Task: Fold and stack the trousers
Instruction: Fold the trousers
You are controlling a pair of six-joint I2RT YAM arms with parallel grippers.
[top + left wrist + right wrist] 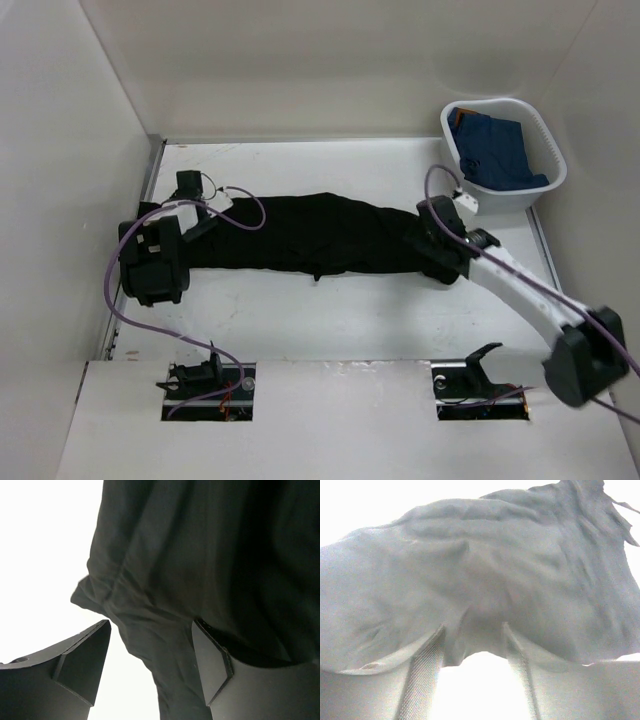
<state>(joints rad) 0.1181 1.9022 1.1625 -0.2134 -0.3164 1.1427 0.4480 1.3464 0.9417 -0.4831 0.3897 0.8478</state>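
The trousers point(320, 235) lie as a dark band across the middle of the table point(330, 320), with the left gripper point(205, 222) at its left end and the right gripper point(428, 245) at its right end. Bare white strips run clear above the band and below it. At upper right a white basket point(550, 175) holding a blue garment point(495, 150) crowds the right arm, and at the left edge the wall point(60, 200) and a looping purple cable point(108, 290) hem in the left arm.

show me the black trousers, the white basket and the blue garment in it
black soft fabric trousers point(320, 235), top view, mid-length
white plastic basket point(505, 200), top view, near wall
blue denim-like garment point(497, 150), top view, its middle
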